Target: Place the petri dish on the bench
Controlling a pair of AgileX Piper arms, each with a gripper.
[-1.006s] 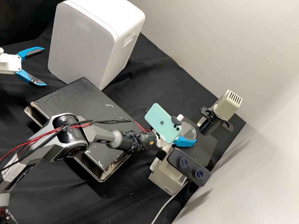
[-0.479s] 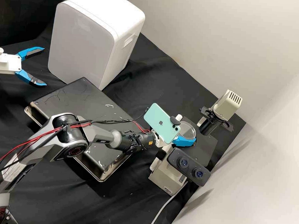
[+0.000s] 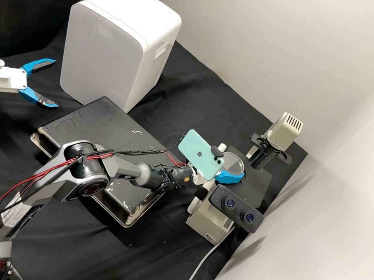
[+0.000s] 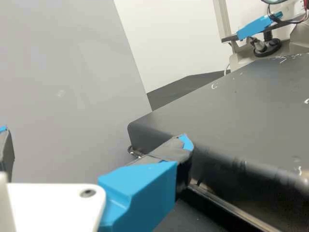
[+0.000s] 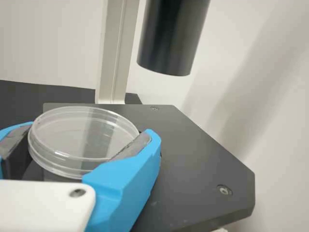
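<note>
The right arm [image 3: 81, 176], entering from 8 o'clock in the high view, is dark grey with rounded joint housings, small white lettering on its forearm and loose red and black cables [image 3: 28, 181]. A mint-green phone [image 3: 201, 154] is clamped at its wrist. At 10 o'clock, the left gripper [image 3: 55, 83] has a white block body with a screw [image 4: 88, 193] and bright blue fingers [image 3: 35, 65] with dark grey pads [image 4: 166, 152].

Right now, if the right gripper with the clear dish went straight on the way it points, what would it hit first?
Most likely the microscope's white upright post, which stands beyond the clear round plastic petri dish held in the right gripper. The black cylinder hangs higher, probably above its path.
</note>
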